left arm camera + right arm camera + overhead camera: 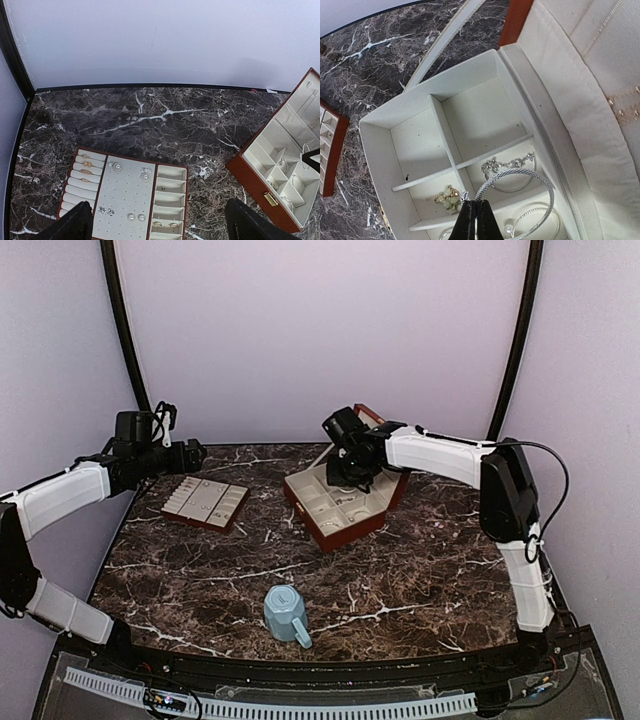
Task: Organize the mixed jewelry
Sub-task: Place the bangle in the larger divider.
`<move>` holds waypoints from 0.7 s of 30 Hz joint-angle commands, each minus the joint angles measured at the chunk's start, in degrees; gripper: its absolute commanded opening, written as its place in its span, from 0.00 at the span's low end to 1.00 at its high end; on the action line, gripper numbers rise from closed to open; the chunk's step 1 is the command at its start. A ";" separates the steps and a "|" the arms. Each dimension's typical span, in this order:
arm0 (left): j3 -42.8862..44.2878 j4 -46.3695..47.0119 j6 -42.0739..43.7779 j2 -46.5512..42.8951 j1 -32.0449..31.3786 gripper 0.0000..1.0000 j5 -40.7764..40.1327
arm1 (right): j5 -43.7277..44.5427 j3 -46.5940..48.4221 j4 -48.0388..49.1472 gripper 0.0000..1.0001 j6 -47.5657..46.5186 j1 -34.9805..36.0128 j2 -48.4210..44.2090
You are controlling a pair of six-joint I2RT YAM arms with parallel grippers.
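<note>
Dark marble table (400, 570), lavender walls. My right gripper (474, 217) is pressed together on the rim of the thin mesh hoop (516, 171), over the open box (435, 85). It looks light, springy and slick, so I'd pinch squarely across the band. My left gripper (165, 222) is spread wide above the tray (125, 195).

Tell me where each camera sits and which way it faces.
Top external: above and behind the robot, looking down the table; left arm and right arm show.
Left wrist: above the tray, facing down and toward the back wall; its open left end effector at the bottom edge.
Right wrist: close over the box, looking in; its right end effector shut on the hoop.
Shared: top and left wrist both show tray and box.
</note>
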 commanded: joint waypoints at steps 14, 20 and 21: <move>-0.73 1.48 0.25 -1.81 -0.13 0.94 0.45 | -3.27 10.67 7.09 0.00 -4.46 -2.29 9.37; -0.72 1.56 0.07 -1.77 -0.13 0.94 0.75 | -5.21 14.93 7.70 0.00 -3.93 -2.78 12.88; -0.72 1.56 0.05 -1.74 -0.13 0.94 0.70 | -5.51 15.61 7.75 0.00 -3.92 -2.87 13.45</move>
